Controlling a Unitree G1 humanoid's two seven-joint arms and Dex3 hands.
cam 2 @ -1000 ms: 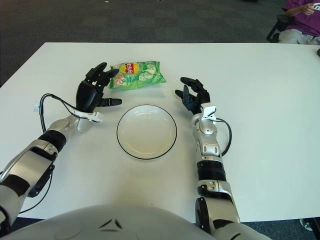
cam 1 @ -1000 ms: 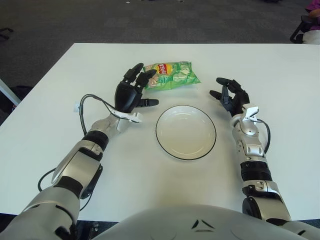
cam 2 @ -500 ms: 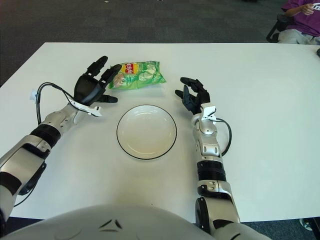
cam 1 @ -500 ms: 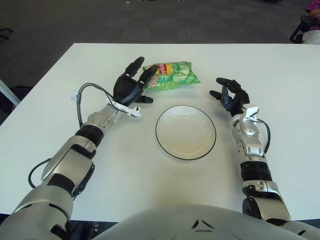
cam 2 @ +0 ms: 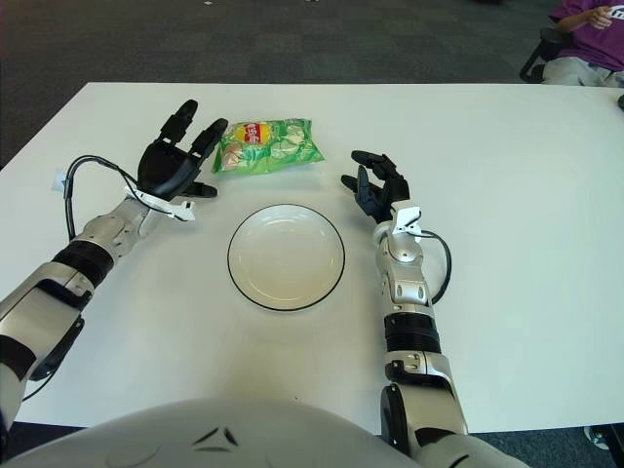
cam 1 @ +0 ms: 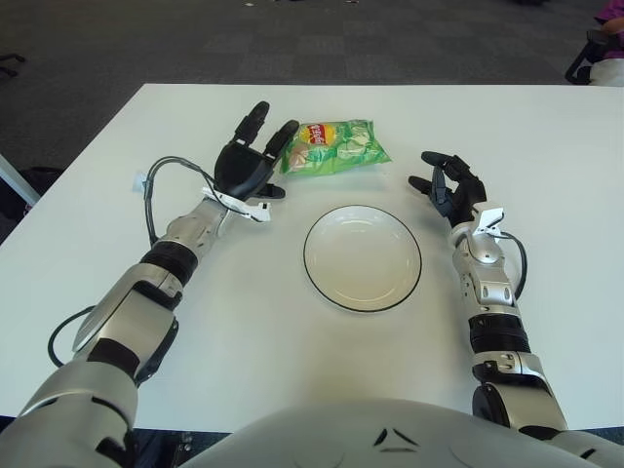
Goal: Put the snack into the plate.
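The left hand [cam 1: 246, 161] is held with fingers spread and nothing grasped, just left of the snack bag [cam 1: 334, 146], its fingertips close to the bag's near-left edge — contact cannot be confirmed. The bag lies flat on the table [cam 1: 117, 292], just beyond the plate [cam 1: 363, 257], which is empty. For a clean pickup, the fingers should be brought over the bag's left end and closed on the crinkly film — loosely filled, it may slip or fold. The right hand [cam 1: 450, 185] shows open, just right of the plate.
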